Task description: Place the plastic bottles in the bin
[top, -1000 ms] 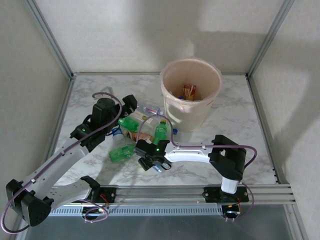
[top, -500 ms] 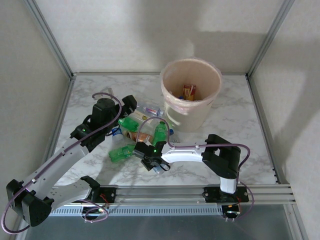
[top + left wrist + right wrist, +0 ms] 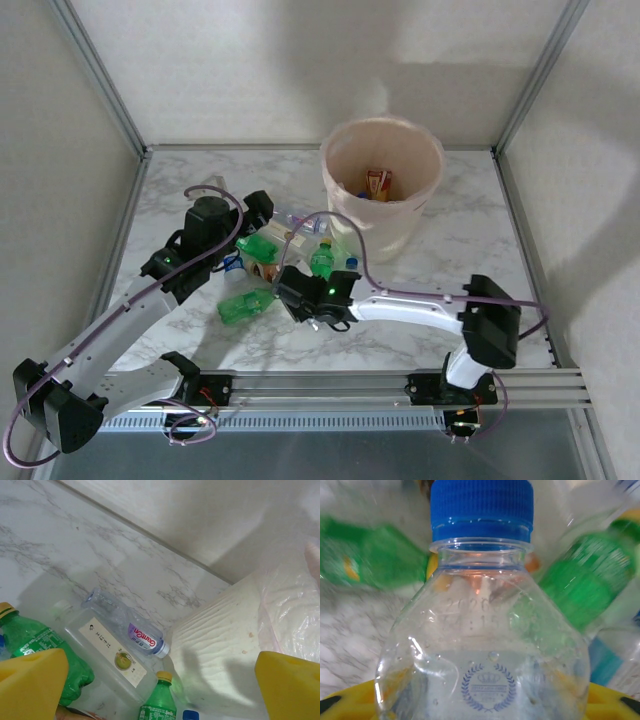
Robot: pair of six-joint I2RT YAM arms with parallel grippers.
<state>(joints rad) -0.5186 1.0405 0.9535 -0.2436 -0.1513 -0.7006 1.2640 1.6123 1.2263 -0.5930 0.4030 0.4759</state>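
Now the right gripper (image 3: 308, 298) is pinching a clear bottle (image 3: 482, 645) with a blue cap, near the front of the bin (image 3: 395, 235). The left gripper (image 3: 262, 213) is hanging over the heaped bottles (image 3: 262, 250), its yellow fingers (image 3: 30, 680) spread apart. A green bottle (image 3: 243, 305) is lying beside the heap.

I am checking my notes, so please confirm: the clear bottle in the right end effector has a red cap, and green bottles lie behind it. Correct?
Not quite: the right wrist view shows the cap is blue, not red. The rest stands: the clear bottle is in the right end effector, and green bottles lie behind it.
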